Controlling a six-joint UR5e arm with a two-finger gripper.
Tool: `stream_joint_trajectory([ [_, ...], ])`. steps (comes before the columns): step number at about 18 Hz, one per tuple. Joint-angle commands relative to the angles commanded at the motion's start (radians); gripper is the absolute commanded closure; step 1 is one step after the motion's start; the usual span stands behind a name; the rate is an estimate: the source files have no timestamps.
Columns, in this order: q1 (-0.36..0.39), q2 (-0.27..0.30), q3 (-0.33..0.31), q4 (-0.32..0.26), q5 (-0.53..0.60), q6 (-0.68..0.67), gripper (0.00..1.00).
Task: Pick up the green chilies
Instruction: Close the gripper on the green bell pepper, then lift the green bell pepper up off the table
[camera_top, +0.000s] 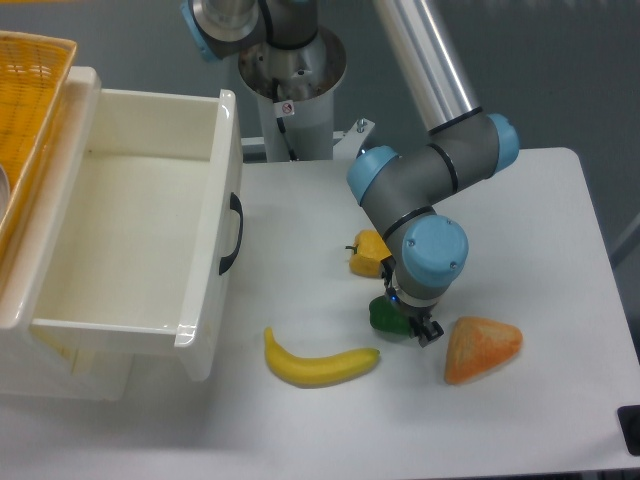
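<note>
The gripper (408, 325) sits low over the green chilies (385, 315), between banana (318, 364) and orange wedge (482, 349), its grasp and the pepper's orientation hidden by the wrist.

dark green chilies (384, 316), yellow banana (318, 362), orange wedge (482, 349), white bin (200, 310), grey-and-blue arm (425, 200)

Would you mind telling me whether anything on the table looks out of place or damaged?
Nothing stands out. The green chilies, banana, yellow pepper piece and orange wedge lie intact on the table; the end effector sits at the chilies.
</note>
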Motion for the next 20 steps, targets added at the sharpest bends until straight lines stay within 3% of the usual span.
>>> stream_joint_trajectory([
  [8, 0.002, 0.061, 0.011, -0.031, 0.005, -0.021, 0.45],
  [12, 0.005, 0.130, 0.012, -0.112, -0.002, -0.052, 0.44],
  [17, 0.005, 0.218, 0.012, -0.276, -0.005, -0.106, 0.44],
  [20, -0.002, 0.244, 0.012, -0.311, -0.029, -0.173, 0.44],
])
